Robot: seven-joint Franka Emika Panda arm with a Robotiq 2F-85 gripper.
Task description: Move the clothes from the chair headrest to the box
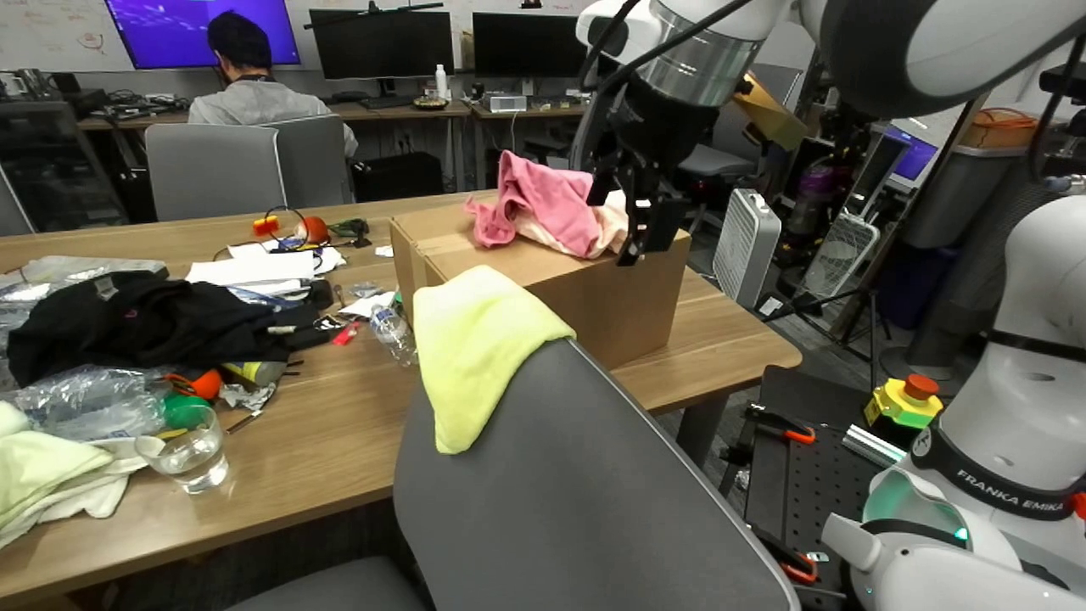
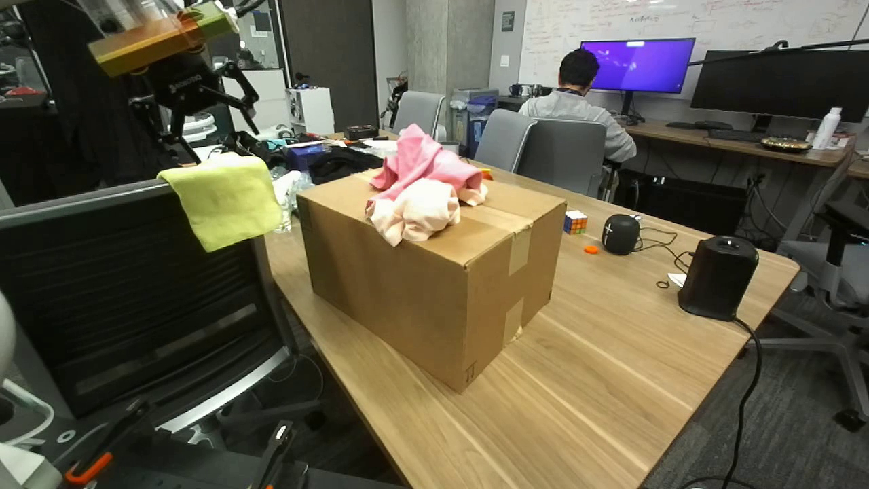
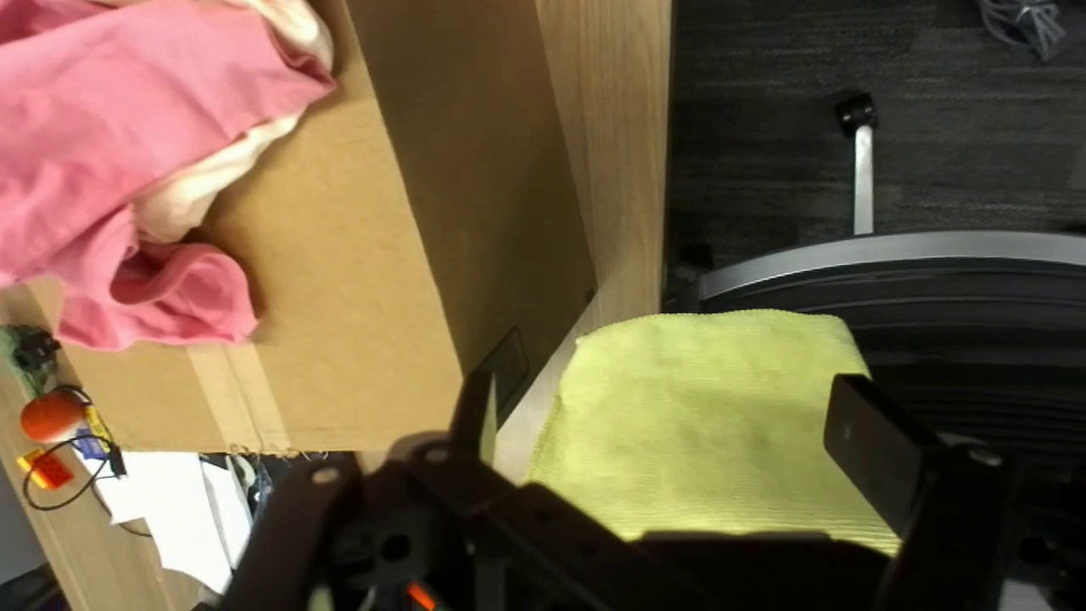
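Note:
A yellow cloth [image 1: 484, 348] hangs over the top of the grey chair's backrest [image 1: 560, 492]; it shows in an exterior view [image 2: 227, 200] and the wrist view [image 3: 696, 356]. A closed cardboard box [image 2: 387, 292] stands on the table beside the chair. A pink cloth [image 2: 424, 163] and a cream cloth [image 2: 417, 210] lie crumpled on the box top. My gripper [image 2: 224, 144] is open and empty, above the chair top. In the wrist view my gripper [image 3: 666, 416] has its fingers wide apart with the yellow cloth below and between them, apparently not touching.
A glass of water [image 1: 191, 462], a plastic bottle [image 1: 392, 331], black clothing [image 1: 144, 322] and pale cloths [image 1: 51, 475] lie on the table. A Rubik's cube [image 2: 575, 222] and black speakers [image 2: 719, 278] stand beyond the box. A person [image 2: 577, 102] sits at the back.

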